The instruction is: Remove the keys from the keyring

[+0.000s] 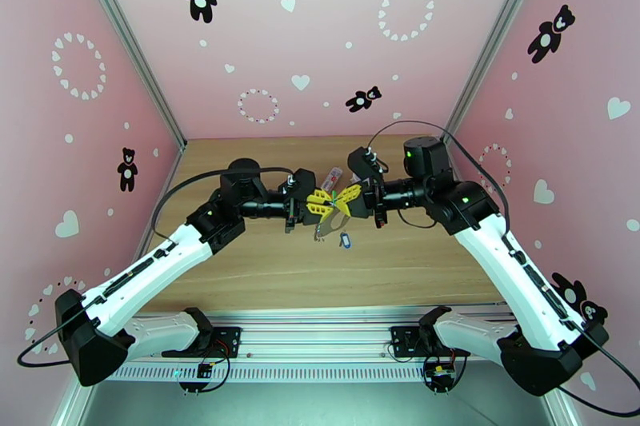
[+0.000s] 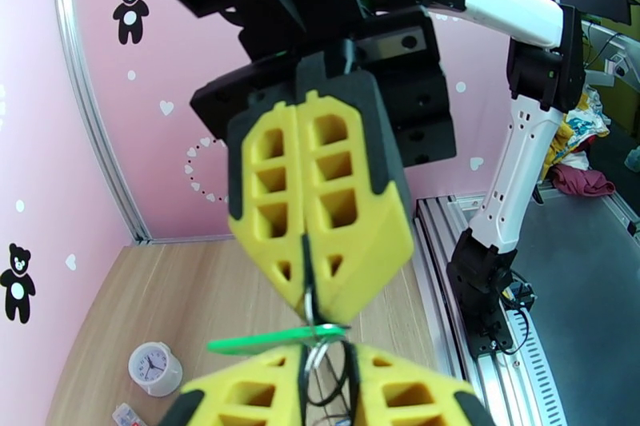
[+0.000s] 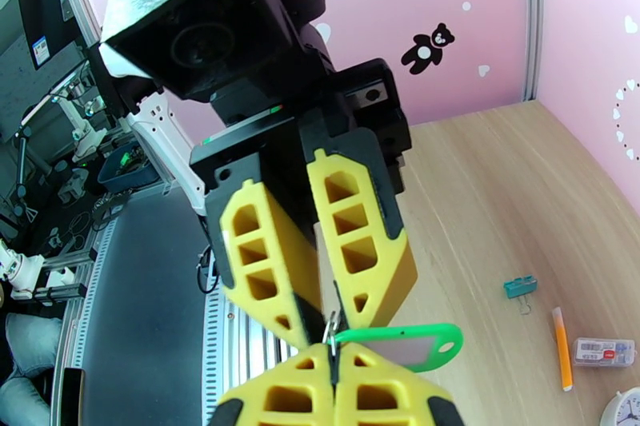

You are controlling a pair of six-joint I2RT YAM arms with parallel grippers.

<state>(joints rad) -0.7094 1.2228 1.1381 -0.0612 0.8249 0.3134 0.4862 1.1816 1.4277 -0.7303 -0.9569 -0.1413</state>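
Right pincer [image 2: 308, 304] clamped on keyring [image 2: 316, 356], mid-air over tabletop [image 1: 264, 268] centre, green key [image 3: 400, 344] at its tips. Left pincer [image 3: 326, 322] meets it, nearly together; cannot tell if gripping. Blue key [image 1: 345, 240] lies at 5 o'clock, bare wood around.

Your left arm [image 1: 152, 264] and right arm [image 1: 512, 260] wear white shells between black joints, each with small green lights [image 1: 465, 199] glowing. Black cables [image 1: 210, 173] loop off the wrists, and yellow fingers [image 2: 336, 208] with cut-out windows sit on black mounts.

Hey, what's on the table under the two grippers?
A blue key lies on the table; the keyring dangles nearby. The spot straight beneath them is covered.
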